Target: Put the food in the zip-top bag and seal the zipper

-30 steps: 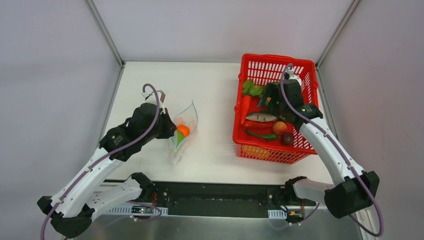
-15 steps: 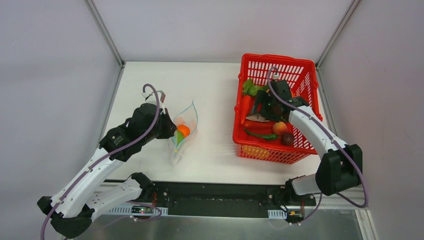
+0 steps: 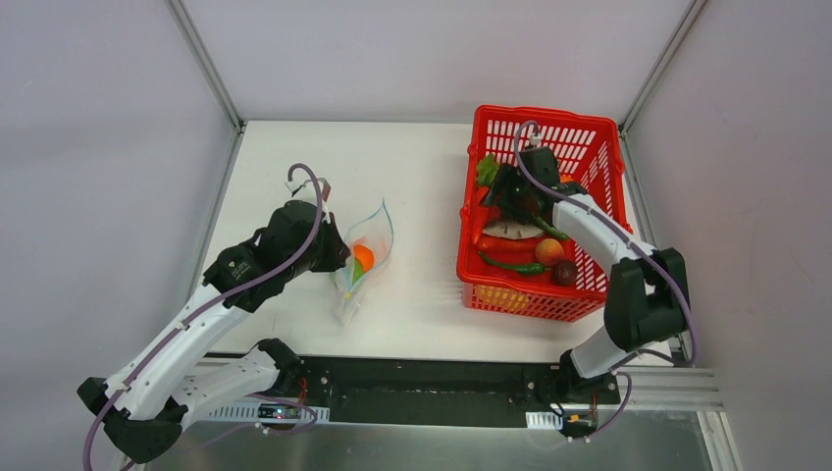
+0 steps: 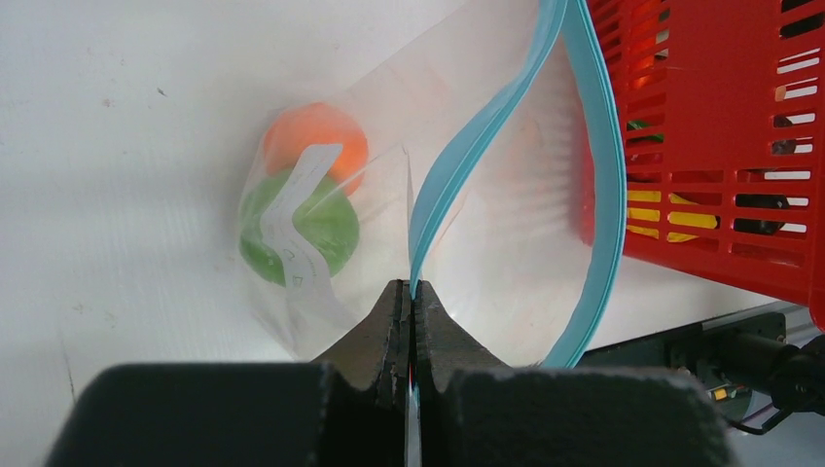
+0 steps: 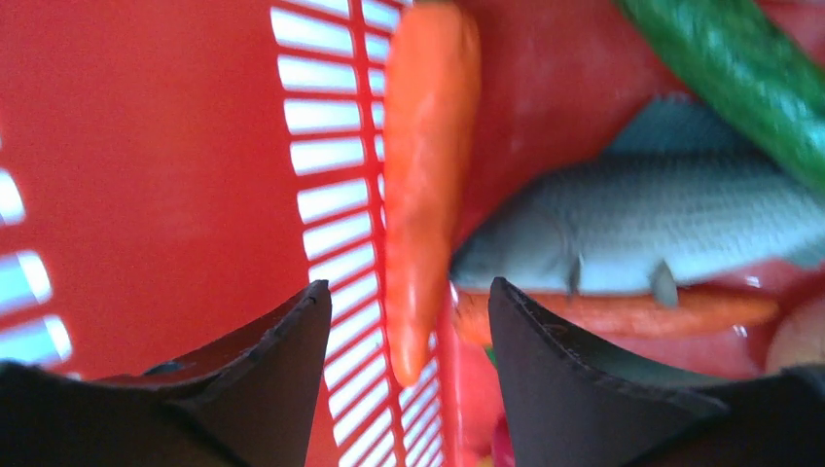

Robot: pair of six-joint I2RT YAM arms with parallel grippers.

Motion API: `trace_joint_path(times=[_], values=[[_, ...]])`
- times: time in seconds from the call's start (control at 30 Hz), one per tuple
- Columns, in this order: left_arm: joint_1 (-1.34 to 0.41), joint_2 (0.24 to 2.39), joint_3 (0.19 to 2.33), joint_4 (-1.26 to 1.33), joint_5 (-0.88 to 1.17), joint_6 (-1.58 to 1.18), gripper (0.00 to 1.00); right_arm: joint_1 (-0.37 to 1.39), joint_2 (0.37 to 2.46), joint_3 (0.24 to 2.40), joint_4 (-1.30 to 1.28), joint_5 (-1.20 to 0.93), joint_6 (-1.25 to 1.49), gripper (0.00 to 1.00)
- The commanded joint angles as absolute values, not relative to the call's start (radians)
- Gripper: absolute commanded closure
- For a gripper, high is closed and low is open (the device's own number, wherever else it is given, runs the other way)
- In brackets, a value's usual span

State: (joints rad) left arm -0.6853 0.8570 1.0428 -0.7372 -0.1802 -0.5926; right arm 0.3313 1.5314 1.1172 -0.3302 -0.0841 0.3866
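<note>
**A:** What do the left gripper's (image 4: 410, 297) jaws have?

**B:** They are clenched on the end of one lip of the zipper (image 4: 486, 126). The other teal lip bows away toward the basket, so the mouth of the zip-top bag (image 4: 516, 243) gapes.

**A:** Anything inside it?

**B:** Two pieces of food. An orange ball (image 4: 316, 136) and a green piece (image 4: 331, 229) touch each other at the closed end, behind the white label patch (image 4: 292, 209). The bag lies on the white table (image 3: 422, 196), between the left arm and the red basket (image 3: 549, 113), apart from the basket.

**A:** And the right gripper (image 5: 409, 285)?

**B:** It is down inside the basket with its jaws released, one finger on each side of the pointed end of an orange carrot (image 5: 428, 165). A gap shows on both sides, so nothing is gripped. The carrot lies against the slotted red plastic.

**A:** What else is in the basket?

**B:** A grey fish (image 5: 662, 224) lies just beside the carrot, with a long reddish-orange piece (image 5: 623, 311) along its underside and a long green piece (image 5: 739, 68) above it. From overhead there is also a slim green chili (image 3: 515, 265). A peach ball (image 3: 548, 251) sits just beside a dark purple ball (image 3: 564, 273). There is something yellow (image 3: 500, 294) by the near wall and a leafy green (image 3: 488, 169) at the far left corner.
</note>
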Motion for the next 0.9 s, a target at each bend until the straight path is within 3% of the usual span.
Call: trace_joint_path(times=[0.0, 0.23, 0.47, 0.7, 0.87], values=[[-0.676, 0.844, 1.055, -0.719, -0.160, -0.609, 1.00, 0.301, 1.639, 1.227, -0.207, -0.050, 0.465, 0.37], [-0.676, 0.836, 1.067, -0.749, -0.182, -0.604, 1.00, 0.211, 1.774, 1.334, -0.251, -0.042, 0.495, 0.38], [-0.676, 0.836, 1.060, -0.744, -0.190, -0.603, 1.00, 0.120, 1.694, 1.354, -0.284, 0.119, 0.324, 0.30], [-0.676, 0.854, 1.061, -0.717, -0.151, -0.593, 1.00, 0.051, 1.789, 1.449, -0.445, 0.182, 0.209, 0.29], [-0.676, 0.845, 1.062, -0.728, -0.155, -0.582, 1.00, 0.051, 1.844, 1.492, -0.485, 0.194, 0.151, 0.23]])
